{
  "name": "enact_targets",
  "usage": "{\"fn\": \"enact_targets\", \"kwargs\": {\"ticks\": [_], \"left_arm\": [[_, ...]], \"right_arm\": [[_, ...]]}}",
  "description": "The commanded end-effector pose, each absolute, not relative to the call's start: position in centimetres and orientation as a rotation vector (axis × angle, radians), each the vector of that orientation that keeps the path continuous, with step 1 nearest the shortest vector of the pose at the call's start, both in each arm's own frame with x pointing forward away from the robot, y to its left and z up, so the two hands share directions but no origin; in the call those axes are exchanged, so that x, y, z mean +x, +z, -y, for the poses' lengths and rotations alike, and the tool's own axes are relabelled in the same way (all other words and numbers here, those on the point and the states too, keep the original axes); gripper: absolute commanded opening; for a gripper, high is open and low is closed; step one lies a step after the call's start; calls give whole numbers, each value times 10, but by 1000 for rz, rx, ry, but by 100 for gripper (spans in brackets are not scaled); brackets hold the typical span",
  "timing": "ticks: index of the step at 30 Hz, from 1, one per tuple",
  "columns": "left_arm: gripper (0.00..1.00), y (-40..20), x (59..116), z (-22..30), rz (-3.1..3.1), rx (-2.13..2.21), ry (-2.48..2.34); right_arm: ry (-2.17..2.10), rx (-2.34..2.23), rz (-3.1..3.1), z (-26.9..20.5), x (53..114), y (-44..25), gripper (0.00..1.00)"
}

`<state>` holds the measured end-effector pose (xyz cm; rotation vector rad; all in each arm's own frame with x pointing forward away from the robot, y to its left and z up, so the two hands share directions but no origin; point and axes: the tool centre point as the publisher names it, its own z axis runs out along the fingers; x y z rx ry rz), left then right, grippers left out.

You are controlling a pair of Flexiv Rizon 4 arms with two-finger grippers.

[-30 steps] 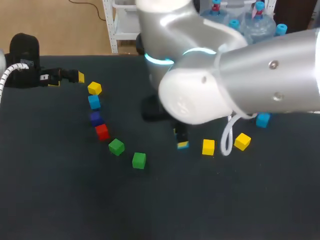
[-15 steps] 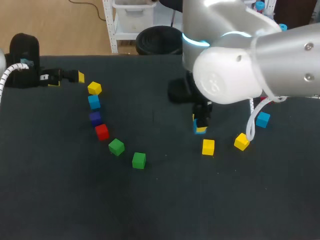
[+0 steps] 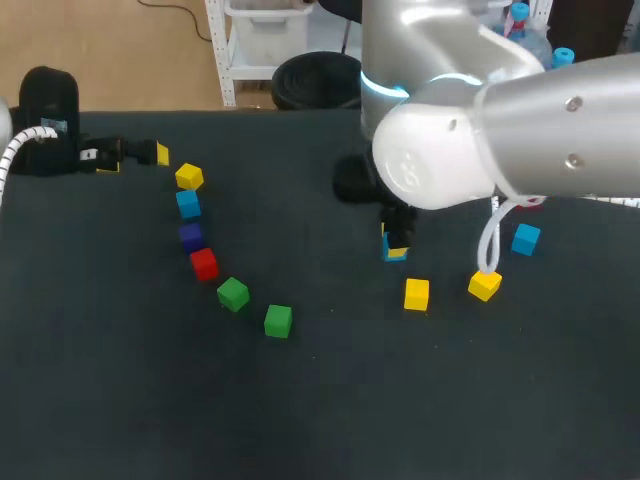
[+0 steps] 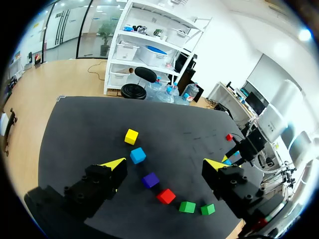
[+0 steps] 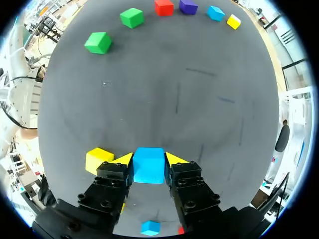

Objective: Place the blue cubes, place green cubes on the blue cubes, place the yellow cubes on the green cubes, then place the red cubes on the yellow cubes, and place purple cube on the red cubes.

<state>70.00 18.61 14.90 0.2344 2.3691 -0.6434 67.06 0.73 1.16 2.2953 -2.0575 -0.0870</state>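
Note:
My right gripper [image 3: 395,246] [image 5: 149,160] is shut on a blue cube [image 5: 149,166] right of the table's middle. A yellow cube [image 3: 417,294] [image 5: 98,160] lies close beside it. On the left, a curved row runs yellow cube [image 3: 189,177], blue cube [image 3: 188,204], purple cube [image 3: 192,237], red cube [image 3: 204,264], then two green cubes [image 3: 233,294] [image 3: 278,321]. Another yellow cube [image 3: 484,285] and another blue cube [image 3: 525,239] lie at the right. My left gripper [image 3: 130,152] [image 4: 166,163] stands open at the far left, empty, beside the row's yellow end.
The right arm's big silver body [image 3: 470,130] hides the table's far right part. A small red cube [image 4: 229,137] shows there in the left wrist view. The black mat [image 3: 330,400] covers the whole tabletop.
My right gripper has carried the blue cube to the right and farther back, past the yellow cube. The left arm and the row of cubes have not moved.

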Motion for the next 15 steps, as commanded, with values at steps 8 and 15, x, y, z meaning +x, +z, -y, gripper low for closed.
{"fn": "enact_targets", "kwargs": {"ticks": [8,15], "left_arm": [[100,150,700,-186,-2372,233,-640],[100,150,700,-186,-2372,233,-640]], "right_arm": [[-171,2240,2106,-16,700,7,0],[-120,2196,2079,-20,711,6,0]]}}
